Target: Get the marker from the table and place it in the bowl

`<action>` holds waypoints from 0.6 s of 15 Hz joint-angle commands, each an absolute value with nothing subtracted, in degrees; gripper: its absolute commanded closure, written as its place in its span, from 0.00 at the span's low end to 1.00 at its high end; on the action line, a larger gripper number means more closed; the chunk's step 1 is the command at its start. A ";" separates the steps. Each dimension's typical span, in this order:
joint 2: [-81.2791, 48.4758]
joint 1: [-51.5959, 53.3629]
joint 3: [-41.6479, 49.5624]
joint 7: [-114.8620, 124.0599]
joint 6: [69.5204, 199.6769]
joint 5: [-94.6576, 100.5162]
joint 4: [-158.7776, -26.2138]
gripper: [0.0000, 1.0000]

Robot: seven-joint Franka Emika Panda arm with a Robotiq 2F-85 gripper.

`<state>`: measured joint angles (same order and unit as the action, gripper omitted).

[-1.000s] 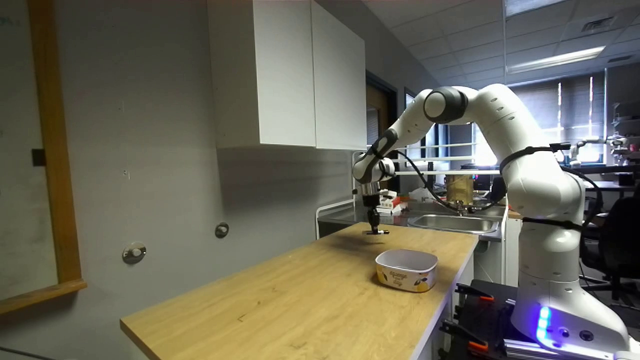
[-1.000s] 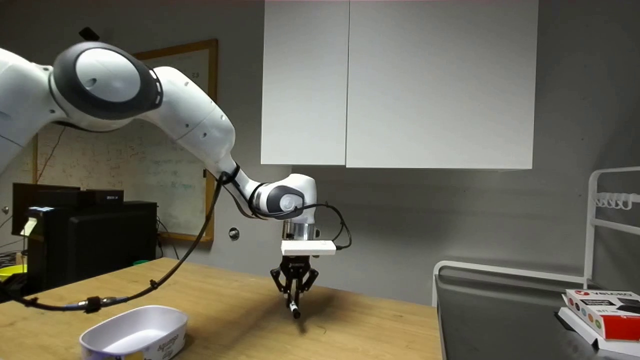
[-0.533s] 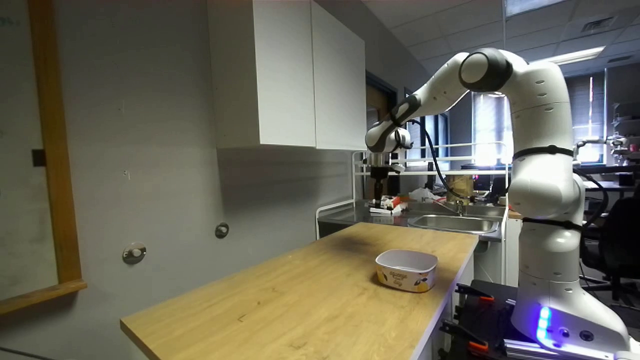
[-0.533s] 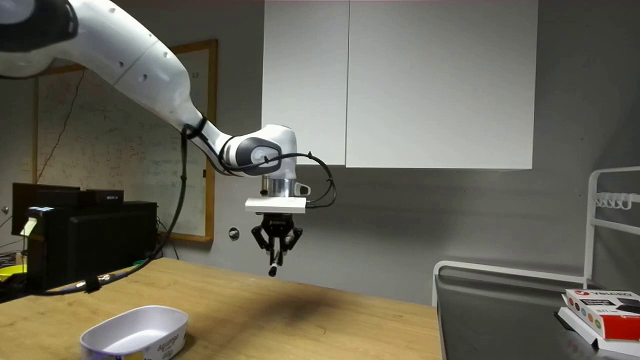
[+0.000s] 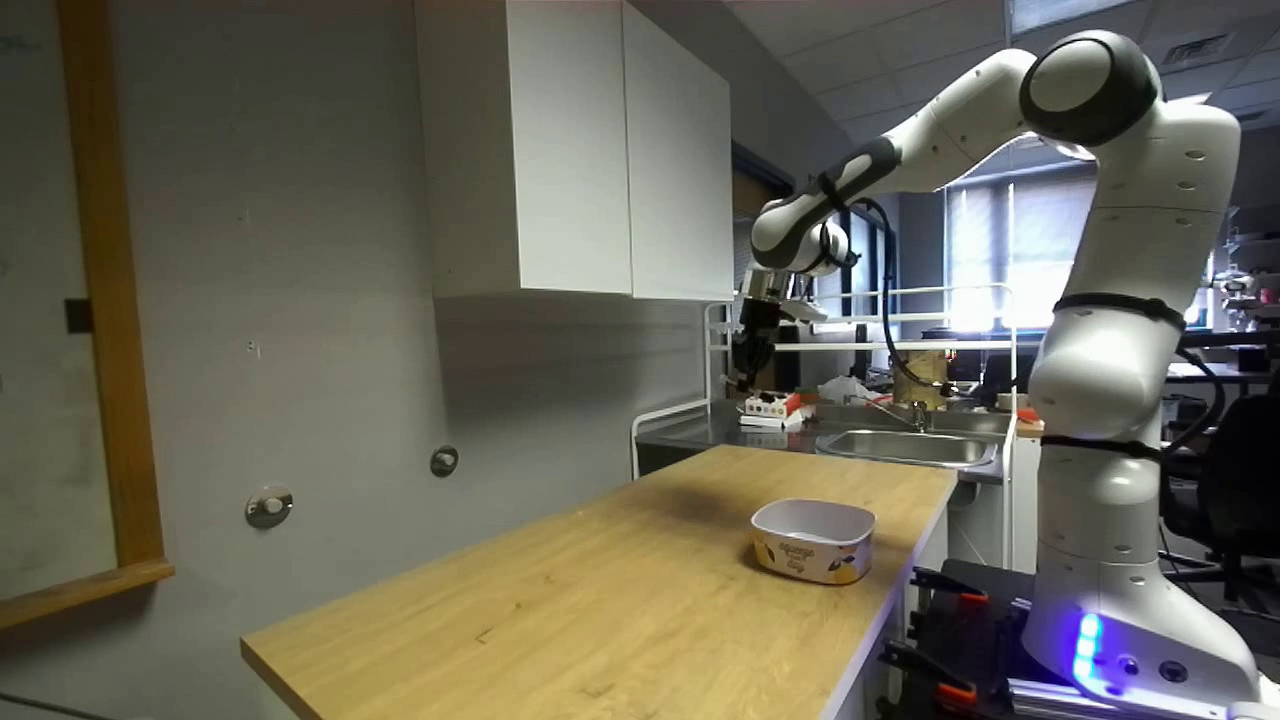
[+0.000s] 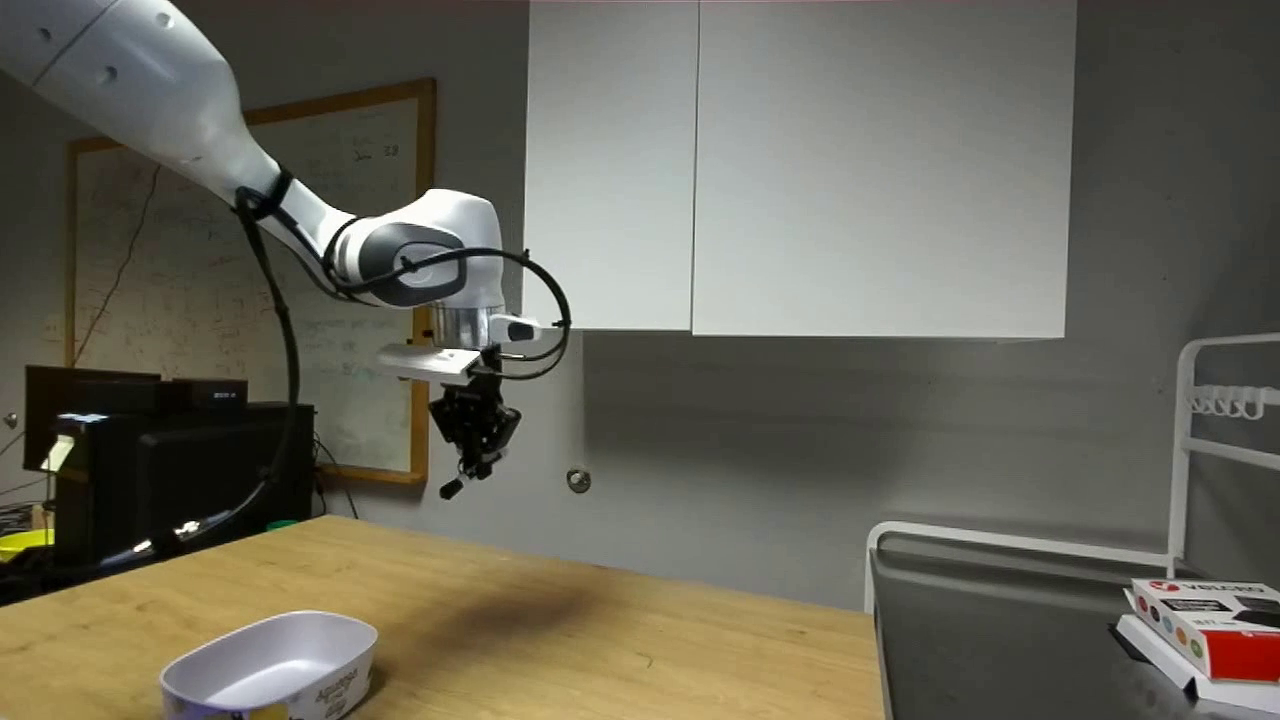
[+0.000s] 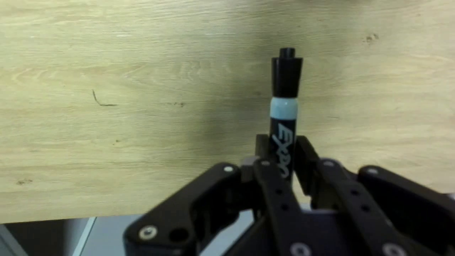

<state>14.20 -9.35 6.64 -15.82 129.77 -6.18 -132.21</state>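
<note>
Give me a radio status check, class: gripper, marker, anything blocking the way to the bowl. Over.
Gripper shut on marker. Held clear of table, bowl not yet reached. No obstacle seen between marker and bowl.

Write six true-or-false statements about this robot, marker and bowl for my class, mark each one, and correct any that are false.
1. The jaws grip the marker. True.
2. The bowl stands on the table. True.
3. The marker lies inside the bowl. False: the jaws hold it in the air, outside the bowl.
4. A white cabinet hangs on the wall. True.
5. The bowl is tipped onto its side. False: it stands upright.
6. The marker bears no lettering. False: the wrist view shows "EXPO" on it.
</note>
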 commanded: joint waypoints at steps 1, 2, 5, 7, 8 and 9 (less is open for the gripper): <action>17.19 -7.34 4.46 -2.05 140.92 -6.36 -140.95 0.94; 16.91 -7.31 3.29 2.25 145.90 -5.09 -143.59 0.94; 15.50 -8.77 0.20 11.63 158.27 0.53 -150.71 0.94; 15.34 -11.06 -1.85 17.38 164.38 5.56 -155.57 0.94; 15.81 -12.49 -2.77 19.67 166.46 7.95 -157.77 0.94; 16.60 -13.92 -3.63 21.42 167.70 9.75 -159.80 0.94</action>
<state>14.57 -9.74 -0.81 15.59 163.20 4.48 -154.05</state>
